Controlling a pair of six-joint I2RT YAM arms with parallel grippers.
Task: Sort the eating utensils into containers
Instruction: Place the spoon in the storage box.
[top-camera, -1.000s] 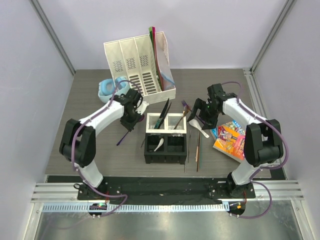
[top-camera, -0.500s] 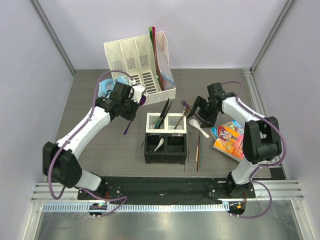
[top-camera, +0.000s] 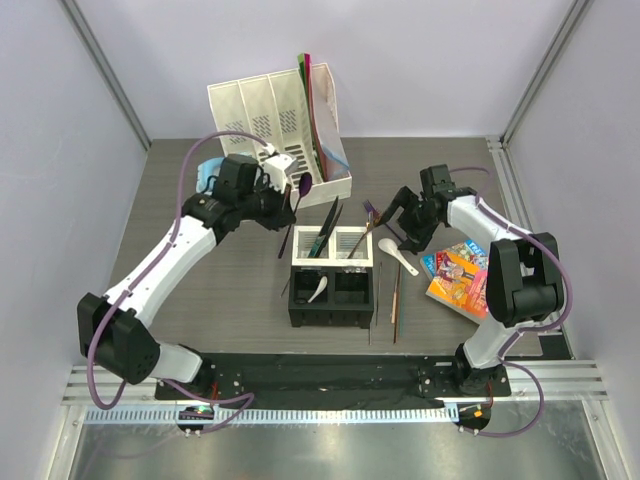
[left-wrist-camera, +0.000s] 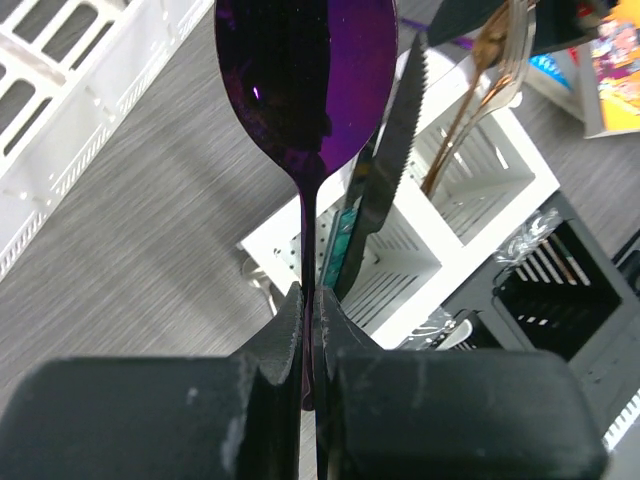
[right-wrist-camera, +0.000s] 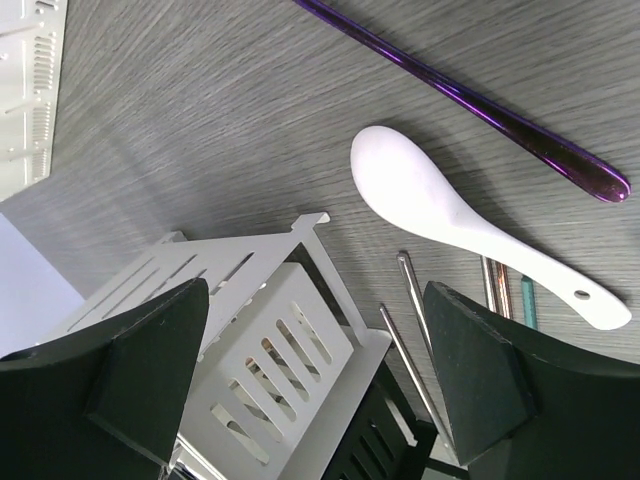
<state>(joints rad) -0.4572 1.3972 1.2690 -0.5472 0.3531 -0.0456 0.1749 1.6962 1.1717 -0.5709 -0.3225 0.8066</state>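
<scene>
Left gripper (left-wrist-camera: 308, 335) pinches the shiny purple metal spoon (left-wrist-camera: 305, 70) by its handle, with the bowl pointing straight out from the fingers. The square black-and-white four-cell caddy (left-wrist-camera: 400, 265) sits just ahead of it, a bit to the right. Right gripper (right-wrist-camera: 315, 380) is spread wide with nothing in it.

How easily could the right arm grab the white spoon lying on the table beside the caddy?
Probably yes: the right gripper hangs open above the white spoon, which has nothing on top of it. The caddy and a purple utensil lie close by but clear of its bowl.

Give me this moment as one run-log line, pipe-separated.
left gripper: shut on purple spoon, aloft near caddy | right gripper: open, hovering by white soup spoon
</scene>
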